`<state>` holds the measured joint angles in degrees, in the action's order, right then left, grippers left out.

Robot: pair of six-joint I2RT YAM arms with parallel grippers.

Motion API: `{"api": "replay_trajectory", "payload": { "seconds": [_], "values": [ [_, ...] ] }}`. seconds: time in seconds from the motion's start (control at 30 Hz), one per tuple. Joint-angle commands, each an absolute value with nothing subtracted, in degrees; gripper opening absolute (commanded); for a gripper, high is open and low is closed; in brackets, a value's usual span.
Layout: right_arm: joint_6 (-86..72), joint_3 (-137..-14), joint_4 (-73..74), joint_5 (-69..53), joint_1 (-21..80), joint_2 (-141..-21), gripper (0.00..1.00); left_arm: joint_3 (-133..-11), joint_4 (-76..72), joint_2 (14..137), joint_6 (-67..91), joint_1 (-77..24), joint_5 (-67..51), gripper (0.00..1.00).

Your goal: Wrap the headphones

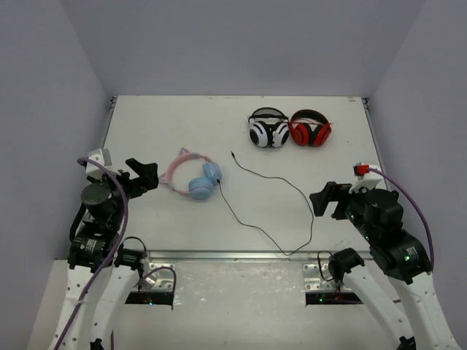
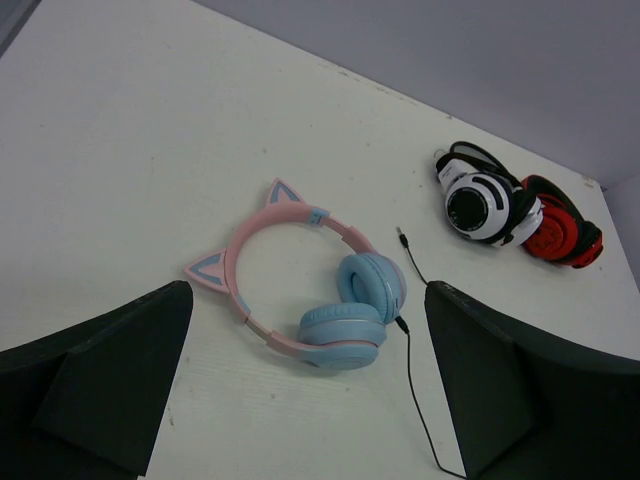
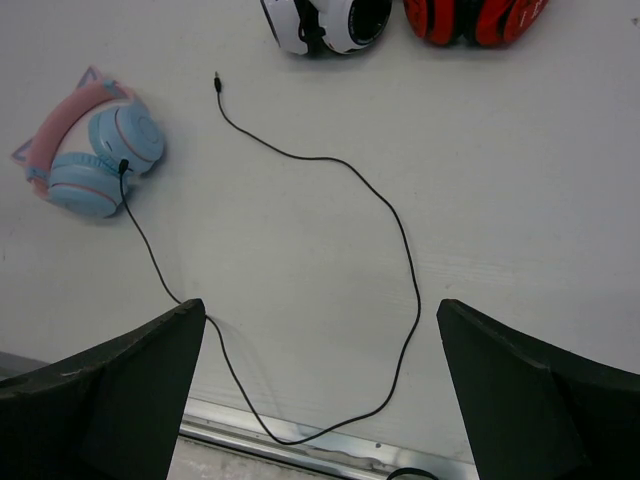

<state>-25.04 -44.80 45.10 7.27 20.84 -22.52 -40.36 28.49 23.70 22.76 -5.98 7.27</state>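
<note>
The headphones [image 1: 194, 176] lie flat on the white table at centre left, pink cat-ear headband to the left, light-blue earcups to the right. They also show in the left wrist view [image 2: 320, 290] and the right wrist view [image 3: 92, 145]. Their thin black cable [image 1: 277, 182] runs from the earcup down to the table's front edge, loops right and back up to a free plug [image 1: 232, 153]. My left gripper [image 1: 144, 173] is open and empty, left of the headband. My right gripper [image 1: 327, 198] is open and empty, right of the cable loop.
Black-and-white headphones [image 1: 267, 130] and red-and-black headphones [image 1: 311, 130] lie side by side at the back right. A metal rail [image 1: 233, 255] runs along the table's front edge, where the cable reaches it. Grey walls enclose the table on three sides.
</note>
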Motion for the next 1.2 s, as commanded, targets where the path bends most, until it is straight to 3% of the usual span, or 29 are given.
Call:
{"api": "replay_trajectory", "payload": {
  "seconds": [0.0,0.37,0.47,0.6,0.7,0.77,0.93,1.17],
  "values": [
    [-24.3,-45.3,42.8,8.2,21.1,-23.2,0.99,-40.2,26.1,23.5,22.2,-6.5,7.0,1.00],
    [-23.6,-43.7,38.9,0.8,21.1,-22.0,0.99,-41.5,22.9,28.0,21.0,-6.5,6.2,1.00],
    [-25.3,-43.3,37.1,-1.7,21.1,-24.0,0.99,-46.4,19.2,39.3,17.8,-6.5,0.8,1.00],
    [-26.9,-42.2,34.5,-6.1,21.1,-26.3,0.99,-61.8,24.8,66.5,11.3,-6.5,1.1,1.00],
    [-28.1,-39.5,32.2,-10.7,21.1,-26.5,0.99,-70.4,31.5,81.8,6.9,-6.4,5.4,1.00],
    [-28.5,-36.8,30.2,-11.6,21.1,-26.1,0.99,-72.5,31.7,88.6,4.5,-6.4,1.8,1.00],
    [-26.4,-33.9,30.9,-12.2,21.1,-24.7,0.99,-73.7,32.2,96.6,0.4,-6.4,-3.0,0.98],
    [-26.0,-32.4,30.0,-15.6,21.1,-20.0,0.99,-73.6,30.2,107.6,-2.2,-4.9,-0.4,0.89]
  ]
}}
